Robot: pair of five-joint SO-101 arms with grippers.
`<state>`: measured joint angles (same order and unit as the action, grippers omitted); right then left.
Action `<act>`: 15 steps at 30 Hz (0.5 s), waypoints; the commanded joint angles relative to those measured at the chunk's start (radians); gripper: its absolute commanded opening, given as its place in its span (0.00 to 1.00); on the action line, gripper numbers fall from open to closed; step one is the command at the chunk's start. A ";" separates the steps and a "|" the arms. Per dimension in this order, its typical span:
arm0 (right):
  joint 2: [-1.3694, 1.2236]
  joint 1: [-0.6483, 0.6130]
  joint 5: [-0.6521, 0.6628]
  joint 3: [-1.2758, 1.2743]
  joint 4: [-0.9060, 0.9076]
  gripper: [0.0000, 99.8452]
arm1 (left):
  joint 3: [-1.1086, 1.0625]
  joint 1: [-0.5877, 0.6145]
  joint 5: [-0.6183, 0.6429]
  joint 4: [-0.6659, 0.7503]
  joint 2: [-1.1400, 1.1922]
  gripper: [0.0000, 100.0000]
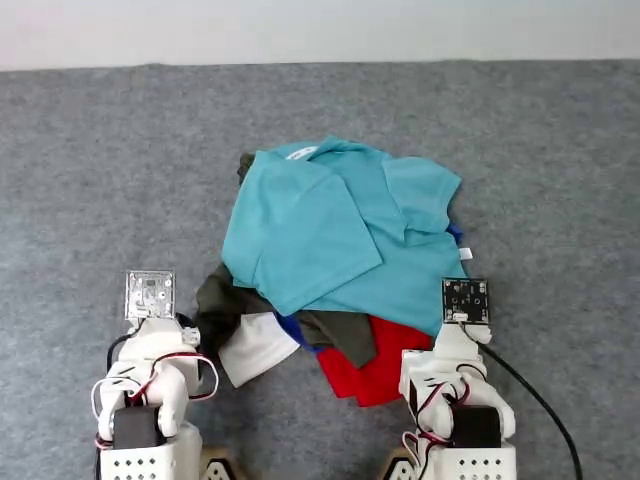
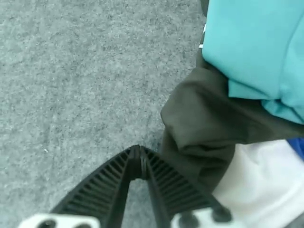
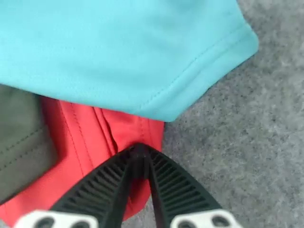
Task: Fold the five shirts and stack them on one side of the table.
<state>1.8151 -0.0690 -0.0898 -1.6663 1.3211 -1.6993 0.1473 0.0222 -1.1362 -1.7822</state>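
Teal shirt (image 1: 330,230) tops the crumpled heap mid-table, with an olive shirt (image 2: 204,123), white shirt (image 2: 256,185) and red shirt (image 3: 85,137) poking out underneath. My left gripper (image 2: 139,152) is pressed together over the grey felt (image 2: 71,85) beside the olive one; right gripper (image 3: 139,150), closed too, hangs over the red edge.

Table covering (image 1: 80,150): grey felt-like cloth, rough, fuzzy, matt. Teal shirt (image 1: 330,230): fine smooth knit, matt, stitched hem. Red shirt (image 3: 90,137): soft matt cloth, raised seams. Dark olive shirt (image 2: 204,128): matt cloth, creased. White shirt (image 2: 256,185): plain smooth cloth. My left gripper (image 2: 139,154) and my right gripper (image 3: 139,152): black ribbed plastic, matt, on white plastic mounts
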 commanded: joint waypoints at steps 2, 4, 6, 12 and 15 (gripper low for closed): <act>-0.001 0.015 0.008 -0.017 -0.015 0.01 | 0.087 0.005 0.028 0.014 0.005 0.01; -0.001 0.015 0.008 -0.017 -0.015 0.01 | 0.157 0.000 0.068 -0.015 0.006 0.01; -0.001 0.015 0.008 -0.017 -0.015 0.01 | 0.213 0.000 0.071 -0.044 0.006 0.01; -0.001 0.015 0.008 -0.017 -0.015 0.01 | 0.295 0.000 0.046 -0.106 0.006 0.01; -0.001 0.015 0.008 -0.017 -0.015 0.01 | 0.367 0.000 0.023 -0.104 0.008 0.01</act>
<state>1.8151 -0.0690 -0.0898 -1.6663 1.3211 -1.4216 0.1458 0.0637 -1.2375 -1.7822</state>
